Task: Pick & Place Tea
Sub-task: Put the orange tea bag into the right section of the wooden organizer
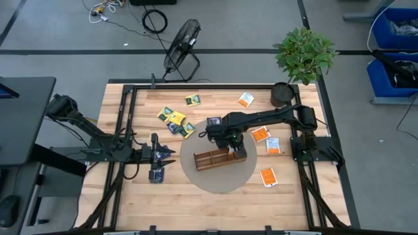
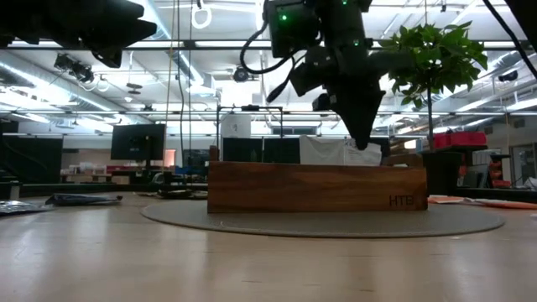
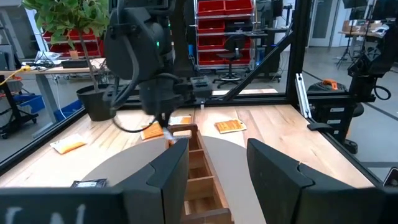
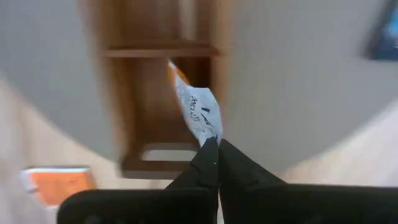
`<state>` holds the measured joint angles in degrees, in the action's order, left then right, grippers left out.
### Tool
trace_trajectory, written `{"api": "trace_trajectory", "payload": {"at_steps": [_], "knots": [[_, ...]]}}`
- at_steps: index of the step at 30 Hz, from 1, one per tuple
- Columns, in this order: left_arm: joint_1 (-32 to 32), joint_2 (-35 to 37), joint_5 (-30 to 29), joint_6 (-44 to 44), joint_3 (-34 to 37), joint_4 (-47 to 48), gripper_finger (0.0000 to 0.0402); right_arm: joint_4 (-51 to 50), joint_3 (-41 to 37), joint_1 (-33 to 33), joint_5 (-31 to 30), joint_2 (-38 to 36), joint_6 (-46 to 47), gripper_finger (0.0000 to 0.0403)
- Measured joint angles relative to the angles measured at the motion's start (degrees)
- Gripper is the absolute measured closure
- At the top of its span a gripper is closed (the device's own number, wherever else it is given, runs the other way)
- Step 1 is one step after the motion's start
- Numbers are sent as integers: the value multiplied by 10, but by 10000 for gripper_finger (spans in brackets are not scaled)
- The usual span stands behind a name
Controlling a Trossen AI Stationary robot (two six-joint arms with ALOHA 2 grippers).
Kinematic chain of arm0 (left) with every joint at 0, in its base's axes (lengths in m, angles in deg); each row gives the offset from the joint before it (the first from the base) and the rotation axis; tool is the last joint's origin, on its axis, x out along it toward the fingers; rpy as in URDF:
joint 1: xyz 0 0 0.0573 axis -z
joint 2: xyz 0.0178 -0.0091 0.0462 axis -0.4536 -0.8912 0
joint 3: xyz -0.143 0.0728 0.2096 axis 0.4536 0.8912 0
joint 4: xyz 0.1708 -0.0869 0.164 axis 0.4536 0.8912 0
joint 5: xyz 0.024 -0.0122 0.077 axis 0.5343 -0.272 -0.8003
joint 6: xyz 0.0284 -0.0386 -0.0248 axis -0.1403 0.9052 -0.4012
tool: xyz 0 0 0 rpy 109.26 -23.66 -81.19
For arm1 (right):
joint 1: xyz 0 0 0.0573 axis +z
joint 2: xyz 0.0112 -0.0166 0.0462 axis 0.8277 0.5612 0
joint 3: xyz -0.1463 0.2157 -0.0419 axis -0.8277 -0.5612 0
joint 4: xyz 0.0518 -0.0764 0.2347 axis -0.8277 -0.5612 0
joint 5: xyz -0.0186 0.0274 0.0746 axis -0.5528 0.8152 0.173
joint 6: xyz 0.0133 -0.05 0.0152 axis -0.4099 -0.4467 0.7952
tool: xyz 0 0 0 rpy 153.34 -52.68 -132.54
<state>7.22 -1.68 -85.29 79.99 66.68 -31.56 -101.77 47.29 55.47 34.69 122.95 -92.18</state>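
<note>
Two matte-black, six-joint arms on black frame rails

Both arms are dark, angular castings with rounded joint housings; the right arm [image 1: 261, 119] carries small green indicator lights near its wrist and a looped black cable, and the left arm [image 1: 91, 130] matches. The right gripper [image 4: 214, 163] has tapered black fingers.

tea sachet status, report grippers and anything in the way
Right gripper shut on orange-and-white tea sachet, hanging over brown wooden tray end compartment. Left gripper open, waiting at the table's left. Nothing blocking the drop.
</note>
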Motion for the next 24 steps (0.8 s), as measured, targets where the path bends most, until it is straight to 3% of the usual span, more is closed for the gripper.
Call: {"api": "trace_trajectory", "payload": {"at_steps": [6,12,17,24], "knots": [[0,0,0,4,0,0,232,4,0,-1,-4,0,24,403],[0,0,0,12,0,3,232,16,0,1,36,0,30,388],[0,0,0,12,0,3,232,24,0,4,22,0,29,371],[0,0,0,10,0,4,232,26,0,4,14,-2,21,306]]}}
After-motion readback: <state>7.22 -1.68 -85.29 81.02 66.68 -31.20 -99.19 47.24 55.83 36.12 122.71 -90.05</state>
